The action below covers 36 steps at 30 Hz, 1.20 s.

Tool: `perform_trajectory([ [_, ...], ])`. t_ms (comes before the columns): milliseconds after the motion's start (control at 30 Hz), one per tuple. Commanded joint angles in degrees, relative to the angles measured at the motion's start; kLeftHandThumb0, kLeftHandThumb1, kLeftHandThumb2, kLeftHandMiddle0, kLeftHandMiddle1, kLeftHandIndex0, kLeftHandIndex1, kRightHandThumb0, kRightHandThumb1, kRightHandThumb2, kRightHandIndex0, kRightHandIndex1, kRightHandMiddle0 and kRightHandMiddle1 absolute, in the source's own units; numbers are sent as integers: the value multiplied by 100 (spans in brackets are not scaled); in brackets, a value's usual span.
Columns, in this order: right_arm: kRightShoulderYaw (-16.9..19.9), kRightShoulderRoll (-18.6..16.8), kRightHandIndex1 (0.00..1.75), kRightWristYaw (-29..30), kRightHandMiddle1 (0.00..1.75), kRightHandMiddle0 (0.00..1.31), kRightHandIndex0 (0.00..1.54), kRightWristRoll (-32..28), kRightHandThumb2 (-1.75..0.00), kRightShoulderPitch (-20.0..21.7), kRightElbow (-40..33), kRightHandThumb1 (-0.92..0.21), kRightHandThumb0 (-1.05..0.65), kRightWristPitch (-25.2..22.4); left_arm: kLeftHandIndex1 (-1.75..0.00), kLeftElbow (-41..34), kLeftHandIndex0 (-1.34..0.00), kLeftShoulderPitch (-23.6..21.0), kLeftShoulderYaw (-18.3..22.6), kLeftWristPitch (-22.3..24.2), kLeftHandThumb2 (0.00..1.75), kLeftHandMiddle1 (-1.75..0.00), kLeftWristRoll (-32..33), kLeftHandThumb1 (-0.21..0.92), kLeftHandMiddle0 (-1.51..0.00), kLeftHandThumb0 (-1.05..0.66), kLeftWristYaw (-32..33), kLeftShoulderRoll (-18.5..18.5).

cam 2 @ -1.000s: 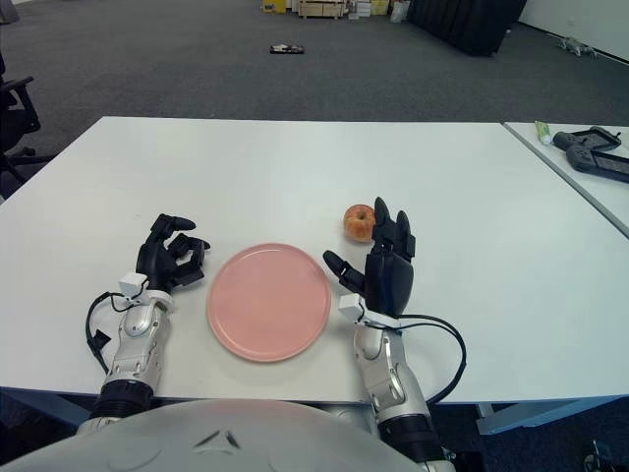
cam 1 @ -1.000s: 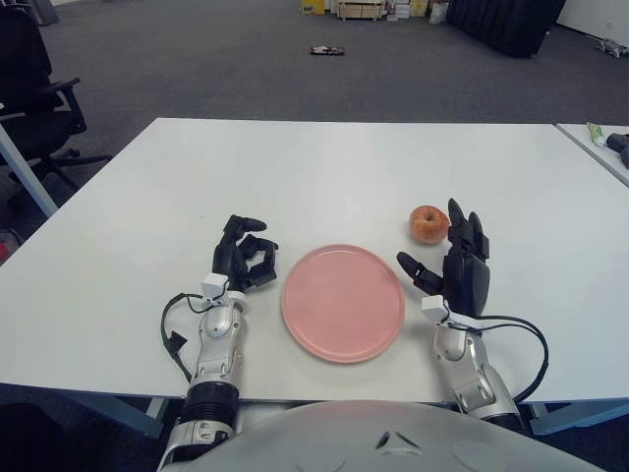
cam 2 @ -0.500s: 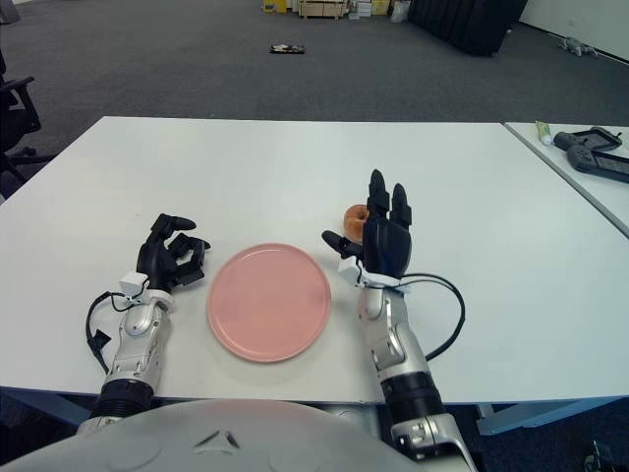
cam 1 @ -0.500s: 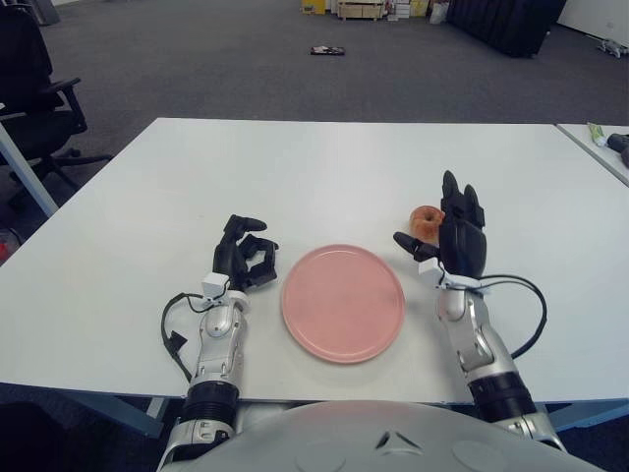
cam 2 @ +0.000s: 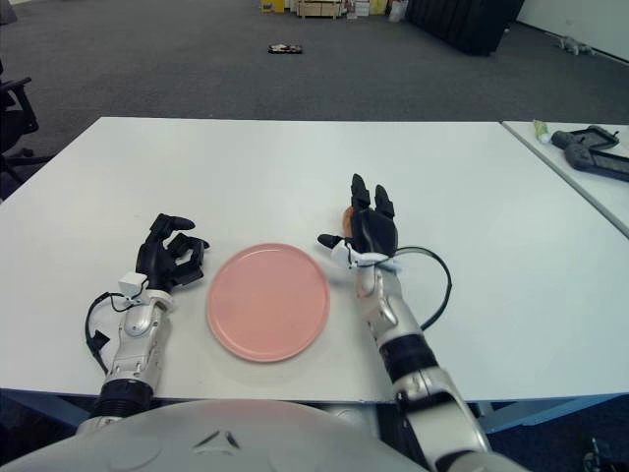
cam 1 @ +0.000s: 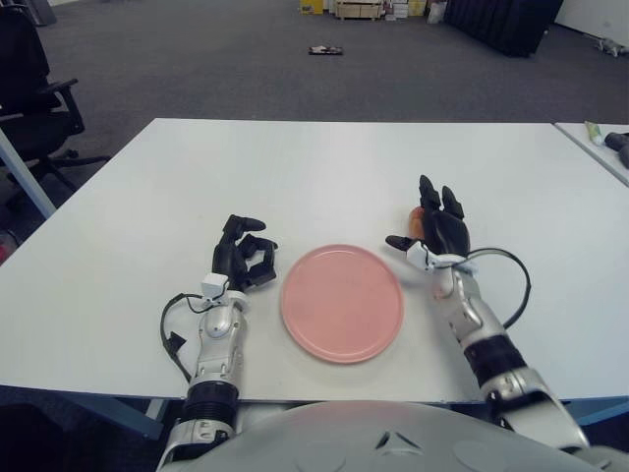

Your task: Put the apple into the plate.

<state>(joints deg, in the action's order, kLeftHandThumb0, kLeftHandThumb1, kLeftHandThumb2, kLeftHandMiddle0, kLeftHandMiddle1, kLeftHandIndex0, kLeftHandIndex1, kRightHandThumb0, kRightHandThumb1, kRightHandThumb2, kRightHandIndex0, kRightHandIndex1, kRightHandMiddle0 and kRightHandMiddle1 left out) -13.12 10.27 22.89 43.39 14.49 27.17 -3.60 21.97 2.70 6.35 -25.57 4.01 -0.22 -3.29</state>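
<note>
A pink plate [cam 1: 341, 303] lies near the front edge of the white table [cam 1: 314, 167]. Right of its far rim sits the red apple [cam 2: 348, 213], of which only a sliver shows past my right hand [cam 1: 437, 226]. That hand is raised just in front of the apple, its fingers [cam 1: 426, 190] spread upward and its thumb pointing left; whether it touches the apple is hidden. To the left of the plate is my left hand [cam 1: 246, 258], with its fingers curled around nothing.
A second table with a black device [cam 2: 590, 147] stands at the far right. A black office chair [cam 1: 29, 88] is off the table's left side. Boxes and small items lie far back on the floor.
My right hand has travelled forward from beside the plate up to the apple, which it now mostly covers. Its fingers stayed spread. The left hand and plate have not moved.
</note>
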Motion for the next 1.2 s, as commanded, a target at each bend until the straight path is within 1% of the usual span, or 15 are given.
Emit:
perform_trajectory([
  [0,-60,20,0,-97,0,0,0,-95,-15,456,344,-84,-95,-133,-175,147,-43,87,-15,99,119,-145,-26,35,-69,-1,27,2],
  [67,-52,-17,0,-146,0,0,0,-152,-14,650,515,-83,-91,-266,-175,149,-42,88,-14,110,119,-145,-39,35,-69,-1,36,13],
  [167,-44,-59,0,-180,0,0,0,-253,-13,840,694,-79,-75,-403,-175,143,-42,90,-10,135,118,-144,-55,35,-69,-1,65,14],
  [200,-42,-73,0,-179,0,0,0,-286,-13,884,745,-79,-74,-446,-175,140,-42,90,-8,142,118,-144,-55,36,-69,-1,74,12],
  [267,-47,-87,0,-187,0,0,0,-344,-37,968,854,-66,-68,-512,-175,136,-42,90,-5,154,118,-144,-50,36,-70,-1,85,5],
  [300,-53,-91,0,-193,0,0,0,-368,-53,1006,904,-57,-65,-537,-175,135,-42,90,-5,159,118,-144,-46,36,-70,-1,87,2],
  [333,-58,-93,0,-208,0,0,0,-390,-64,1050,963,-51,-63,-563,-175,133,-41,90,-3,165,118,-144,-37,36,-70,-1,86,-1],
  [367,-64,-94,0,-215,0,0,0,-406,-72,1081,1006,-48,-61,-579,-175,132,-41,90,-3,168,118,-144,-31,36,-69,-1,86,-4],
  [467,-110,-86,0,-331,0,0,0,-470,-83,1309,1387,-43,-59,-681,-175,132,-41,90,3,175,118,-145,0,36,-69,-1,72,-11],
  [633,-186,-110,0,-473,2,2,0,-562,-90,1702,2148,-45,-58,-854,-175,148,-41,89,11,142,118,-146,15,36,-69,-1,56,-9],
  [700,-233,-128,0,-578,3,2,0,-573,-91,1816,2329,-46,-57,-1021,-175,152,-41,91,11,124,119,-146,10,36,-69,-1,52,-6],
  [800,-334,-138,1,-780,11,1,1,-563,-89,1951,2548,-51,-57,-1255,-175,141,-41,99,14,135,118,-145,7,36,-70,-1,60,-6],
  [867,-411,-133,2,-896,14,0,2,-549,-88,2001,2688,-54,-56,-1382,-175,117,-41,110,17,160,118,-144,7,36,-70,-1,70,-9],
  [1067,-588,-105,5,-993,23,0,6,-582,-84,2056,3261,-64,-55,-1380,-175,78,-42,124,27,193,117,-142,-17,36,-70,-1,98,5],
  [1167,-666,-115,9,-1079,28,0,8,-579,-81,2143,3401,-69,-55,-1489,-175,60,-42,134,33,206,117,-143,-24,36,-70,-1,117,7],
])
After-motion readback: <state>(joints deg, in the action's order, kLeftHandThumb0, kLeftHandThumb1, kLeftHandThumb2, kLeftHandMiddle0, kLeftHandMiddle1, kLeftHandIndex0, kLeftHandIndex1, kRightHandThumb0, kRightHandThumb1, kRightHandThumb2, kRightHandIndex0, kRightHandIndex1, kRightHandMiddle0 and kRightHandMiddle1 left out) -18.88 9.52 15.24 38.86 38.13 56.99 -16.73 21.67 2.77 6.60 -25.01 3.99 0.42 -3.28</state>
